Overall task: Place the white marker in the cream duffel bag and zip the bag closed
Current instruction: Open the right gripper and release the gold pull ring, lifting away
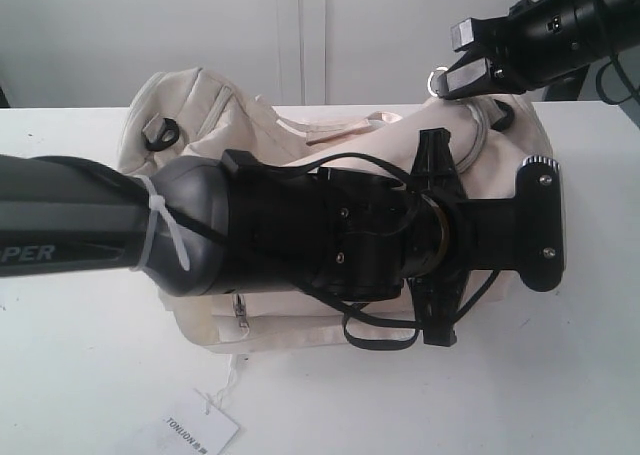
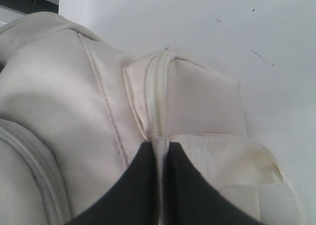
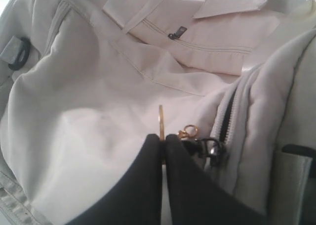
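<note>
Right wrist view: right pincer (image 3: 162,140) tight on ring (image 3: 161,117)

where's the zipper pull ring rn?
Right wrist view: the gold pull ring is pinched in the right gripper, right next to the black zipper slider. Exterior view puts it at the right end of the cream duffel bag.

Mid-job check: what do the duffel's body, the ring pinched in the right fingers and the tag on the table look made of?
The cream duffel bag looks like soft matte woven fabric: it creases and shows stitched seams. The pull ring looks like thin, shiny gold-coloured metal, perhaps plated. The tag seems to be flat white paper or card, printed with text.
</note>
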